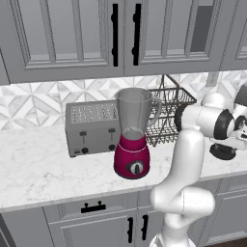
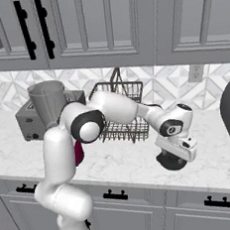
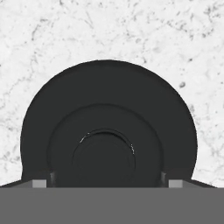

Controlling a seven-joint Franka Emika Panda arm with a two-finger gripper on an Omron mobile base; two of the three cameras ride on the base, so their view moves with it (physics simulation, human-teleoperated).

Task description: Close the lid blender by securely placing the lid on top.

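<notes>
The end effector (image 2: 172, 157) is sitting directly over the lid (image 3: 107, 135) on the counter (image 2: 221, 164). The hand view is showing its fingertips (image 3: 40, 183) spread either side of the knob. The left base view is showing the blender (image 1: 132, 135) open-topped.

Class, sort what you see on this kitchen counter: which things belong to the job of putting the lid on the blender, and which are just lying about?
Belongs to the job:
- blender, jar open at the top
- lid, flat on the counter
- gripper, down over the lid

Just lying about:
- toaster
- wire dish rack
- wall outlet
</notes>
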